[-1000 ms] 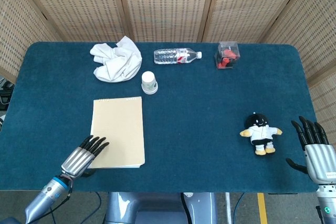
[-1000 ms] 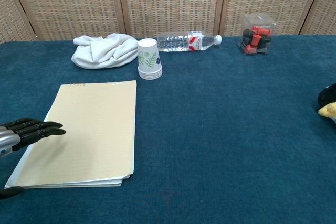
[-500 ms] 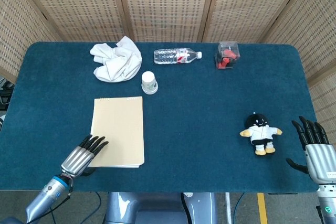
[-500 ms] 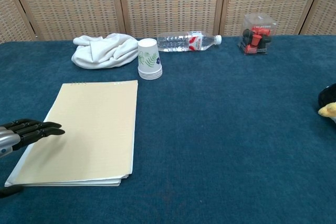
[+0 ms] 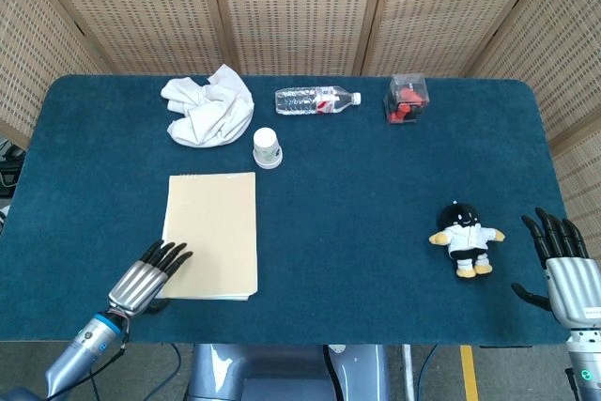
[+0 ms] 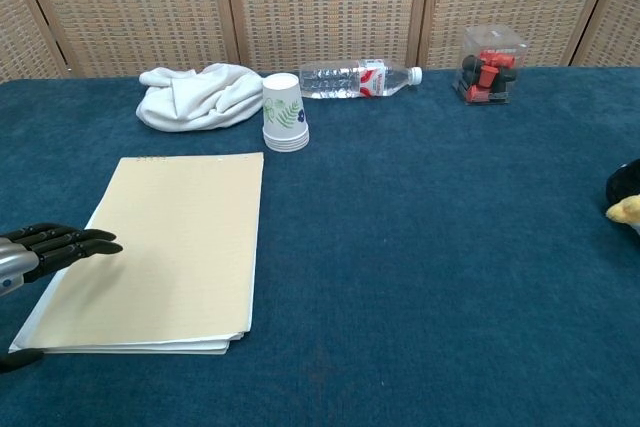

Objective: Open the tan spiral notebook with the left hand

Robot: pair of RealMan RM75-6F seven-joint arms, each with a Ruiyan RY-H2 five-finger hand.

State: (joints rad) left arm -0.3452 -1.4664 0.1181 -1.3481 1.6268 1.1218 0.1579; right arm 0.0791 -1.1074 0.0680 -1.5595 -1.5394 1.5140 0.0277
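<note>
The tan spiral notebook lies closed and flat on the blue table, its spiral along the far edge. My left hand is at the notebook's near left corner, fingers straight and together, their tips over the cover's left margin. It holds nothing. Whether the fingertips touch the cover I cannot tell. My right hand hovers above the table's near right edge, fingers spread and empty. The chest view does not show it.
A crumpled white cloth, a stack of paper cups, a lying water bottle and a clear box with red contents line the far side. A small plush toy sits near my right hand.
The left hand has moved slightly toward the far left. The notebook has shifted a little away from the table's near edge. The right hand has not moved.
</note>
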